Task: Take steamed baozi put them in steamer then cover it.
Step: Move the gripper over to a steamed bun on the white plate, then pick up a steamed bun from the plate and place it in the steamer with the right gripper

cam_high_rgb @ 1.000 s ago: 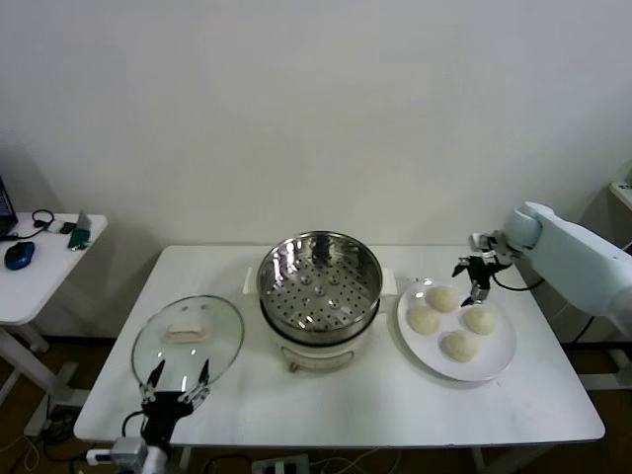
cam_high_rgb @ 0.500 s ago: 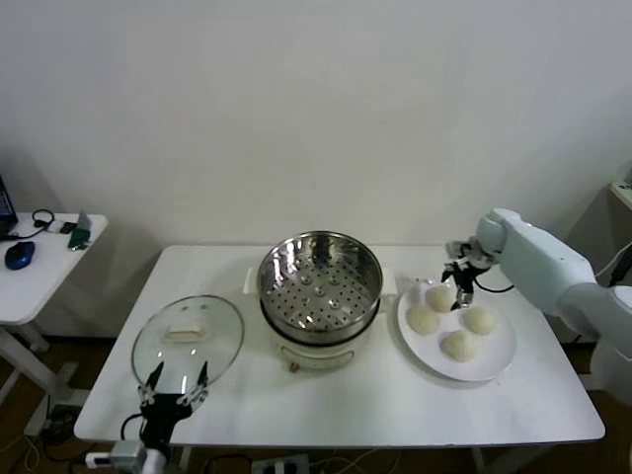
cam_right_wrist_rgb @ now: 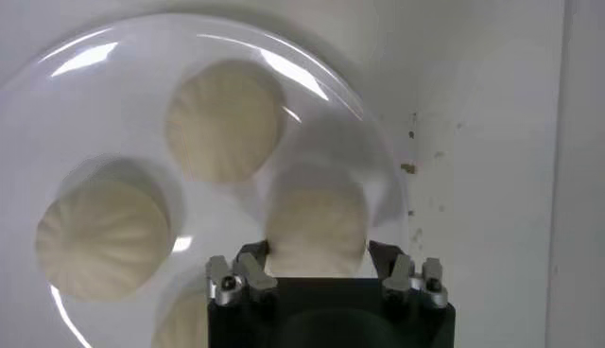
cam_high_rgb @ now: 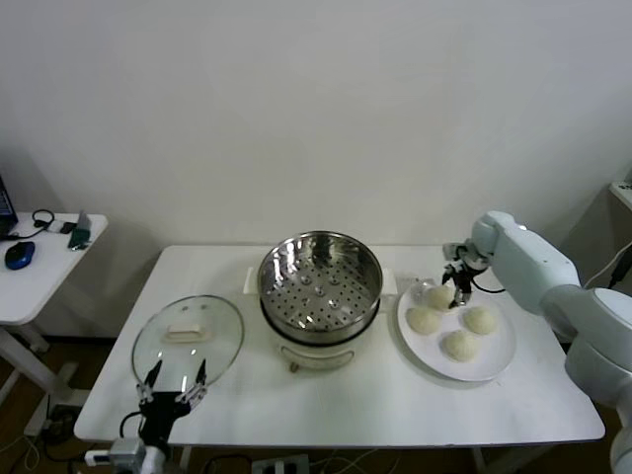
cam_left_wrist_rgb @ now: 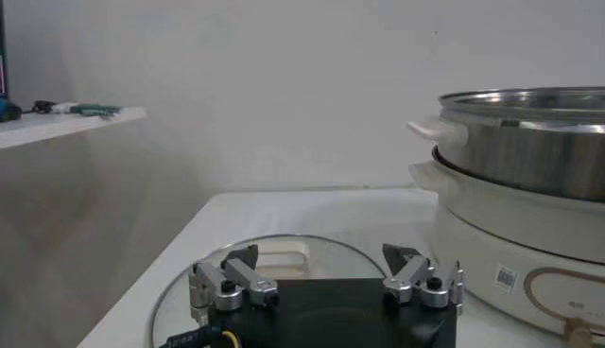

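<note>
My right gripper (cam_high_rgb: pixel 456 287) had swung in, jaws spread and empty, straddling the back cream-white bun (cam_right_wrist_rgb: pixel 316 221) on the white plate (cam_high_rgb: pixel 497 361); grasp next, I judged

You are looking at what is reading as a lab or office test room, not a home kitchen. A plain white rectangular table (cam_high_rgb: pixel 326 405) is standing against a bare white wall (cam_high_rgb: pixel 316 109), and a small white side desk (cam_high_rgb: pixel 35 272) is holding a blue computer mouse (cam_high_rgb: pixel 18 255) and black cables (cam_high_rgb: pixel 41 218). More cables are trailing on the brown floor (cam_high_rgb: pixel 30 415) beneath.
</note>
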Controlling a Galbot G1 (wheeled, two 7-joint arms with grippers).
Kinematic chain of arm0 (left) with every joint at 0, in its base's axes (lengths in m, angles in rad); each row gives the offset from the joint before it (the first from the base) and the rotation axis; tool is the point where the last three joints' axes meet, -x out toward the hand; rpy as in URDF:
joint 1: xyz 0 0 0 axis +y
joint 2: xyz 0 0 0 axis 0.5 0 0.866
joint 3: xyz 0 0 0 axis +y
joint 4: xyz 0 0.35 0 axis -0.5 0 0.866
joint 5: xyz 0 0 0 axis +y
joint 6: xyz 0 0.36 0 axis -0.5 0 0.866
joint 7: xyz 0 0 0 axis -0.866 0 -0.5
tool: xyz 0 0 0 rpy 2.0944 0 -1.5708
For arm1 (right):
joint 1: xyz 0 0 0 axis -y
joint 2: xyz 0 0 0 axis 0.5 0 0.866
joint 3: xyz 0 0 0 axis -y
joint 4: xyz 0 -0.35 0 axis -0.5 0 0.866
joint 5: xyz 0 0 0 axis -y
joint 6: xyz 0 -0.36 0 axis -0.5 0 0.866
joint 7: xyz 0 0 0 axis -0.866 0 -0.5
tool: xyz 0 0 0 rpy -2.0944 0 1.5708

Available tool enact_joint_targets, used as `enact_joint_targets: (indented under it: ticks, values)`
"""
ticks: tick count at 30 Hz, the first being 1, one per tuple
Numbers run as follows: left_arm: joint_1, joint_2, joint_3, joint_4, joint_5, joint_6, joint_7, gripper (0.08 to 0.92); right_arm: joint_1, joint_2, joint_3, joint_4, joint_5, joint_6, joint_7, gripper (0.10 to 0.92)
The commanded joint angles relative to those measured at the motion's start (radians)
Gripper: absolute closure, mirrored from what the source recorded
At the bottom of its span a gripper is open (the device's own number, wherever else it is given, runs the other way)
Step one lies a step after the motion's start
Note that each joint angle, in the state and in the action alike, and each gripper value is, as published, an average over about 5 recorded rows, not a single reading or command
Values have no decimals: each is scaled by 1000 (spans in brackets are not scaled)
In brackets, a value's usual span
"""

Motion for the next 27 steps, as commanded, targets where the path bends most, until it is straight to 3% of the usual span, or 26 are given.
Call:
enact_joint_targets:
  ticks: [1, 9, 17, 23, 27]
  values:
    - [3, -3, 1, -2, 3, 1, -2, 177, 12, -7, -2, 29, 3, 5, -10, 365]
    - [12, -6, 0, -6, 12, 0, -3, 177, 314, -108, -291, 254, 234, 58, -53, 371]
    - [8, -7, 2, -8, 17, 1, -3, 177, 657, -101, -457, 531, 407, 131, -91, 373]
    - [3, -4, 5, 2, 18, -1, -3, 177, 737, -38, -500, 801, 387, 216, -78, 380]
    - [3, -4, 3, 2, 18, -3, -4, 177, 716, 33, -531, 866, 323, 280, -36, 379]
